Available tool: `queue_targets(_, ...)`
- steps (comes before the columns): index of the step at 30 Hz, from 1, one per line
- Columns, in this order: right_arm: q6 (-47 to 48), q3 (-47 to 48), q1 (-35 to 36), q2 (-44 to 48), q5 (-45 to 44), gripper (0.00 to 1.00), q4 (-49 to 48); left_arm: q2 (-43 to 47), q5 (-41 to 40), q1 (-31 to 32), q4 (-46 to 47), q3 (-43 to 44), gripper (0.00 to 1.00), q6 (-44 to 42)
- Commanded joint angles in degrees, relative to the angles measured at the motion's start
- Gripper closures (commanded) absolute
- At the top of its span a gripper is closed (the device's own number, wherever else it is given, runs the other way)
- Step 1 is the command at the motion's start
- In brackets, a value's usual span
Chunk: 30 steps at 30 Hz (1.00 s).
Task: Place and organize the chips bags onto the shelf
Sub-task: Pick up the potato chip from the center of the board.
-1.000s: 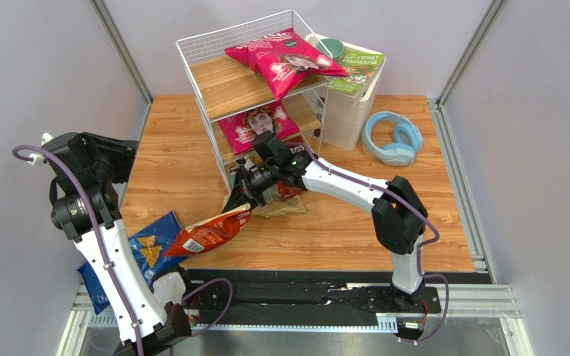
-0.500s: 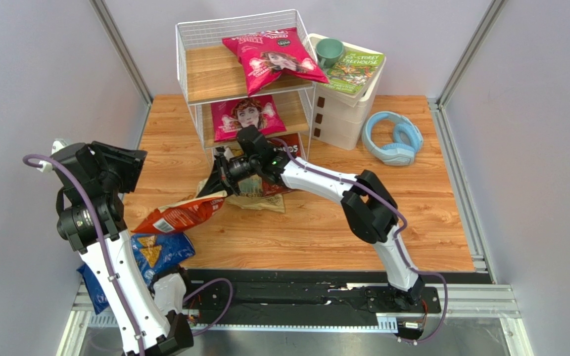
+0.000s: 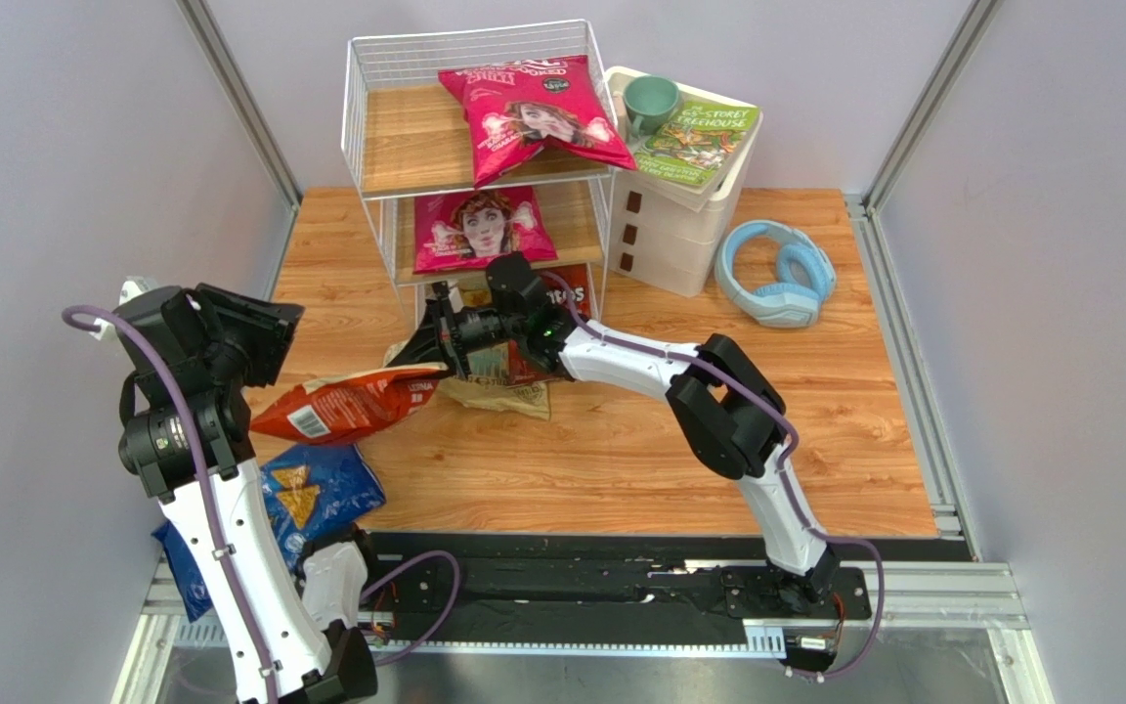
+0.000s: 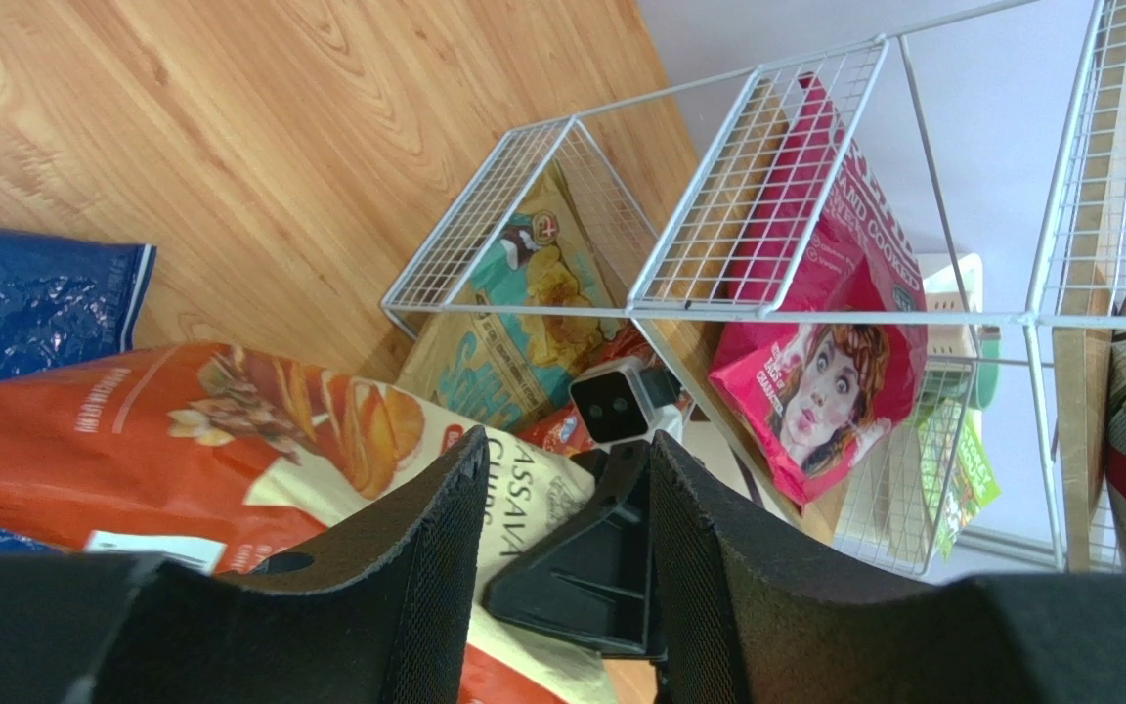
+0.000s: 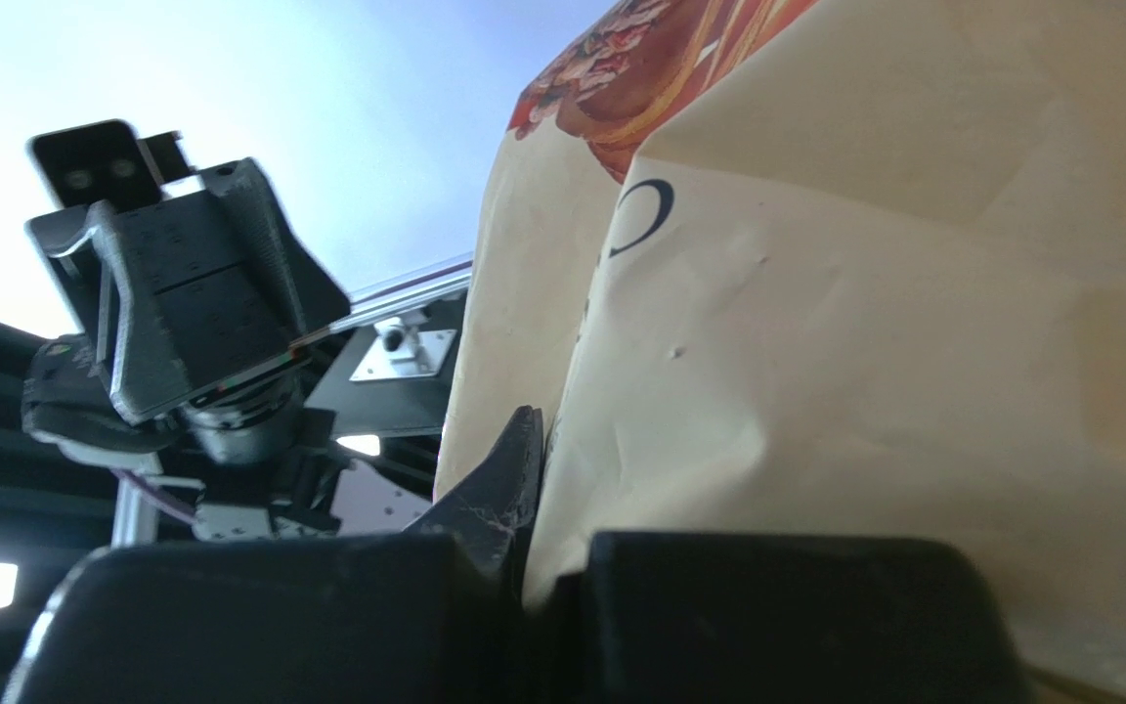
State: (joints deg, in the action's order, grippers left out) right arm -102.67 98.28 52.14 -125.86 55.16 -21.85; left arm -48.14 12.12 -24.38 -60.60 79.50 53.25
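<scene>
The white wire shelf (image 3: pixel 400 140) stands at upper centre, with magenta chips bags (image 3: pixel 532 115) on its top two tiers. Left of centre, the right gripper (image 3: pixel 425 360) holds the orange-and-cream chips bag (image 3: pixel 341 407), fingers clamped on its edge. At far left, the left gripper (image 3: pixel 264 326) has its fingers apart, gripping nothing.

We observed a wooden table (image 3: pixel 598 470) enclosed by plain pale walls (image 3: pixel 70 147), a white drawer unit (image 3: pixel 672 242) at its rear.
</scene>
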Motion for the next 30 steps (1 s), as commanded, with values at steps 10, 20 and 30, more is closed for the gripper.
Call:
queue_targets(10,-13.9,-8.5,0.4,8.8,-2.4,1.0,-29.4,-1.5,-0.2,2.4,2.8,0.9,0.5,0.2)
queue_targets(20,-29.3,-21.2,4.4,6.9,-10.9,1.0,-51.9,-7.3,0.1,3.0,4.0,5.7,0.5,1.2)
queue_targets(30,-9.2,-20.8,3.1,21.2,-0.3,1.0,-24.1,-7.8,-2.8,3.7,2.9,8.0,0.5,-0.1)
